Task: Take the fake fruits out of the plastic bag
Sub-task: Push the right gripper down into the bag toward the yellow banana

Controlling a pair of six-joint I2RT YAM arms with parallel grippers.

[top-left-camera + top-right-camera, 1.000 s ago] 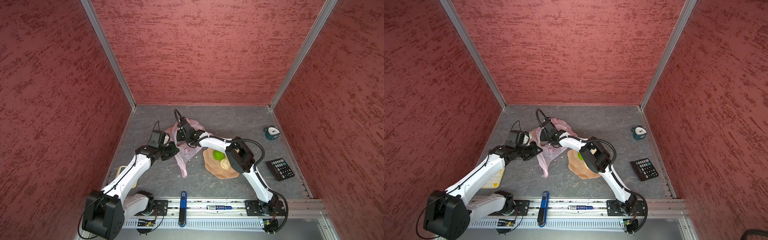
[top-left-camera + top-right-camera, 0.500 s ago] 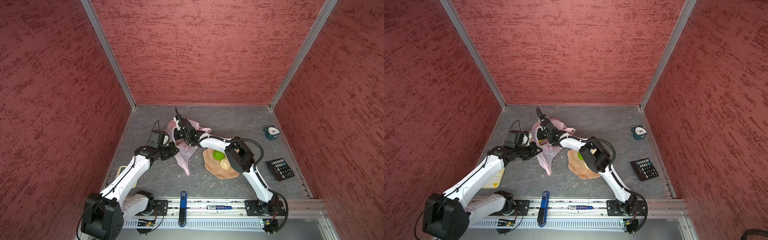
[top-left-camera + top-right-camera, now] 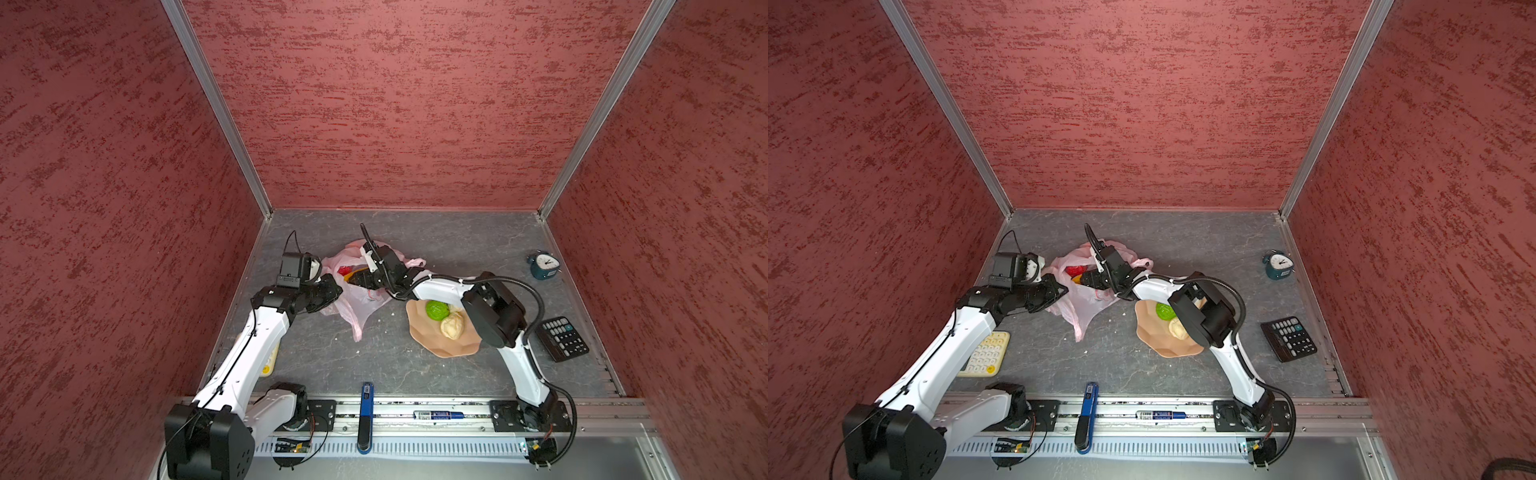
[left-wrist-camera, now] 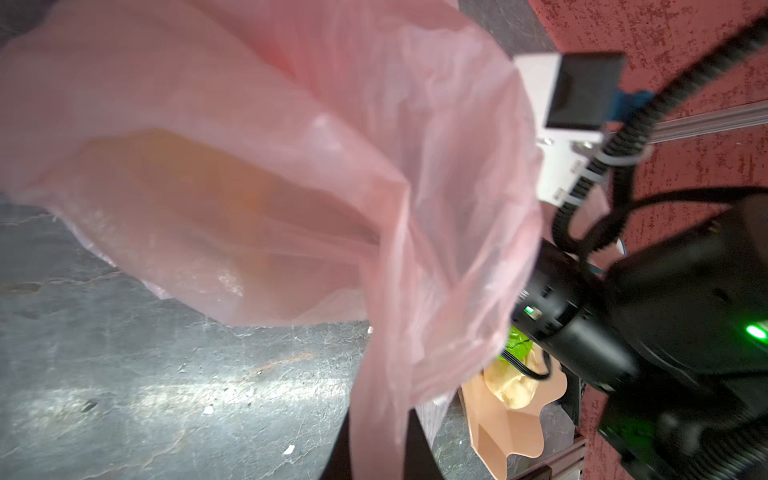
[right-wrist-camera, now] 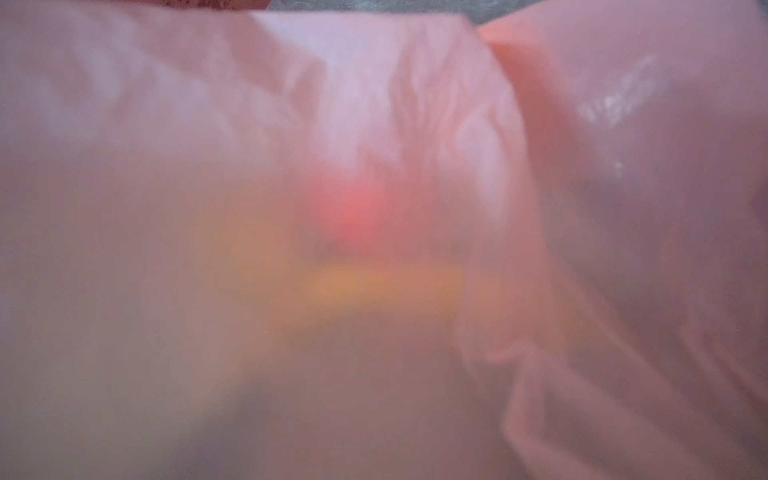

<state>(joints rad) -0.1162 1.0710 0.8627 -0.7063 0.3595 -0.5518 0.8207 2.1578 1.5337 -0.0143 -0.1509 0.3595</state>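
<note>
**Operator:** What is changing over the last second?

**Technician:** The right gripper (image 3: 356,279) is turning at the mouth of the plastic bag (image 3: 362,305). The left gripper (image 3: 333,291) is moving left and up. It is keeping the bag's left edge pulled out, so the mouth is staying open.

**Operator:** What is that meaning for the task?

**Technician:** As a judgement, the reach for the next piece is under way and nothing is coming out yet. Two of the fake fruits (image 3: 1165,311), a green ball (image 3: 436,310) and a cream ball (image 3: 452,325), are already lying on the peach dish (image 3: 440,351), just right of the bag. A red ball (image 3: 1074,271) and an orange piece (image 3: 1076,280) are showing inside the mouth, so unloading is still pending. The bag is lying left of centre on the table (image 3: 457,249), toward the far side.

**Operator:** How are the end effectors standing?

**Technician:** The left gripper is clamped nearly fully closed. In the left wrist view the plastic bag (image 4: 374,415) is running down toward its fingers, so it is pinching the bag. The right gripper's opening cannot be read. In both top views its tips are sitting just beside the orange piece, too small to resolve. The right wrist view is showing only blurred film with red and yellow glows behind it. Whether it is touching a fruit cannot be told.
</note>
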